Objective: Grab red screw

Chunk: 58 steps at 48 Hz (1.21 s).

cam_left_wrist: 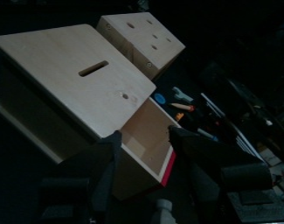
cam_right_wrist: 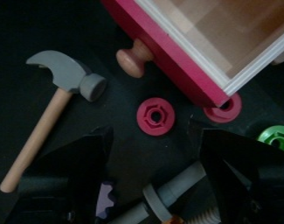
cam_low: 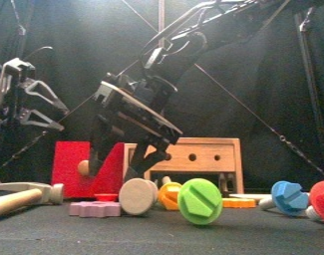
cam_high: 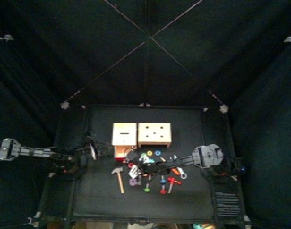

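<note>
Black curtains ring the worktop (cam_high: 184, 201), where the right gripper (cam_right_wrist: 155, 166), fingers spread, should centre squarely over the red screw (cam_low: 323, 198) before pinching.

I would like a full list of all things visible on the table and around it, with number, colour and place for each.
Wooden boxes: two, pale wood, side by side at the table's back middle; the box near the left arm has a red-edged open side.
Toy hammer: one, grey head, wooden handle, in front of the boxes.
Red nuts: two, flat on the table beside the red-edged box.
Green screw: one, front middle.
Blue screw: one, front right.
Pink nut: one, front left.
Left gripper: open, by the box.
Right gripper: open, above the red nuts.
</note>
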Each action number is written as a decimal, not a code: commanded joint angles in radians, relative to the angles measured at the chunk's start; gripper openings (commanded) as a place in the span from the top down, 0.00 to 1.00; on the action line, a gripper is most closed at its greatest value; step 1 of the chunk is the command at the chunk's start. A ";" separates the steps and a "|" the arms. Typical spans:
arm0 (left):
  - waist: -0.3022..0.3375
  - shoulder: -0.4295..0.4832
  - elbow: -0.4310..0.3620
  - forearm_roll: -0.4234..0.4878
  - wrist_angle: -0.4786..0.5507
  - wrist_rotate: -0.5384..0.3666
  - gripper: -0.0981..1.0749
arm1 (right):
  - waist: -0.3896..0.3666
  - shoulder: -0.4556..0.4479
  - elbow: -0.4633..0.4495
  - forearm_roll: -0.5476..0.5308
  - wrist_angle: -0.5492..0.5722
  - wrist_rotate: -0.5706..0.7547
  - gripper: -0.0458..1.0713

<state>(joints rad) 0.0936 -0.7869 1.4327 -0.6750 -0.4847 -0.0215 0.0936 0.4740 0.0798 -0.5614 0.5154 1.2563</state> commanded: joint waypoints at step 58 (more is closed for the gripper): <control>0.009 0.002 0.000 0.003 -0.003 -0.003 0.20 | 0.015 -0.020 -0.041 -0.006 0.002 -0.002 0.30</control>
<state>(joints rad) 0.0997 -0.7869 1.4435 -0.6750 -0.4847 -0.0261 0.1074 0.5123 0.0522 -0.5660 0.5185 1.2563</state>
